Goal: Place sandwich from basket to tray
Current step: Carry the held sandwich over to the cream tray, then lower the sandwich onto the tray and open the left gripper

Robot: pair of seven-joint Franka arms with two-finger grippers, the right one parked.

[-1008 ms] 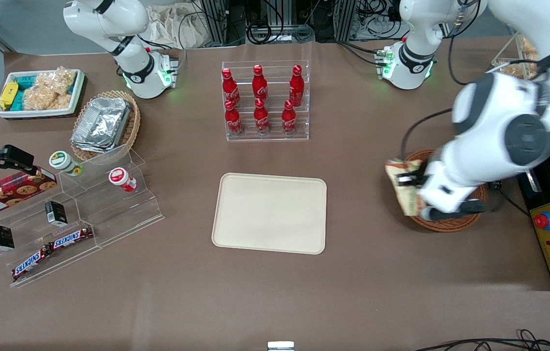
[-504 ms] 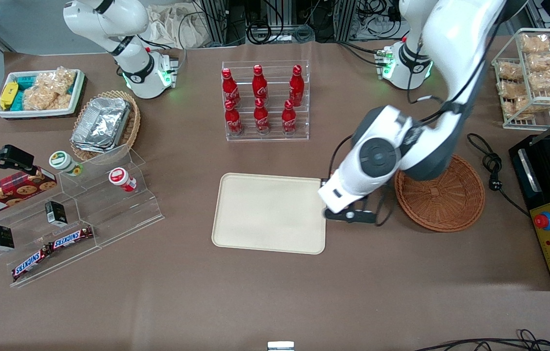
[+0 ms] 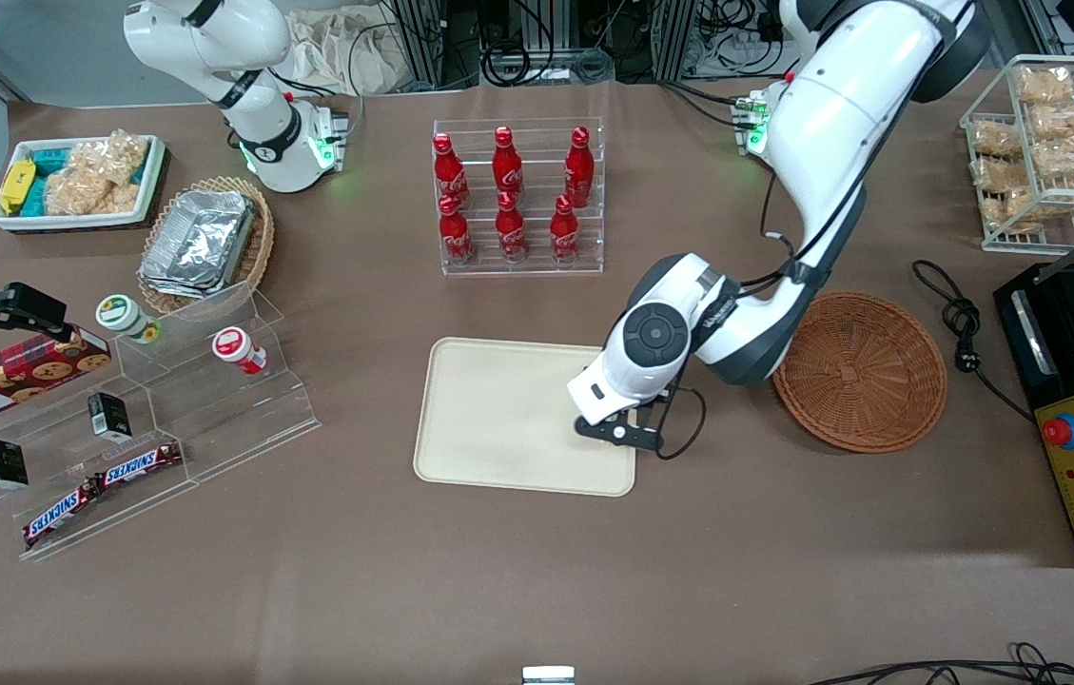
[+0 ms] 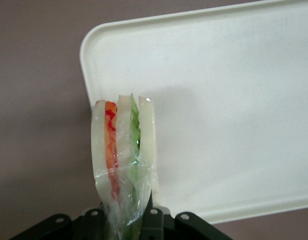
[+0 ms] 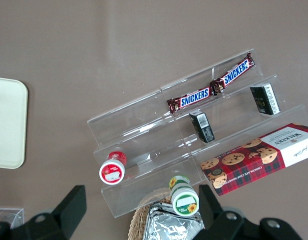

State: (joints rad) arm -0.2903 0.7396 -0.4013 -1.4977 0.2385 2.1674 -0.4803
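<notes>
The hand (image 4: 128,220) gripped the wrapped sandwich (image 4: 125,160) by one end, above the tray (image 4: 233,110) corner nearest the basket (image 3: 860,371); it looked light, soft and squashable (slippery wrap too), best pinched gently across the bread faces.

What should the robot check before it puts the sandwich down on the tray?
1. Claw holds the sandwich: ok, shut on its lower end.
2. Claw over the tray: ok, above the tray's edge nearest the basket.
3. Landing spot bare: ok, cream surface shows nothing on it.
4. Sandwich wrap intact: ok as far as visible.
5. Sandwich touching the tray: cannot tell.
6. Basket out of the way: ok, it sits beside the tray.
</notes>
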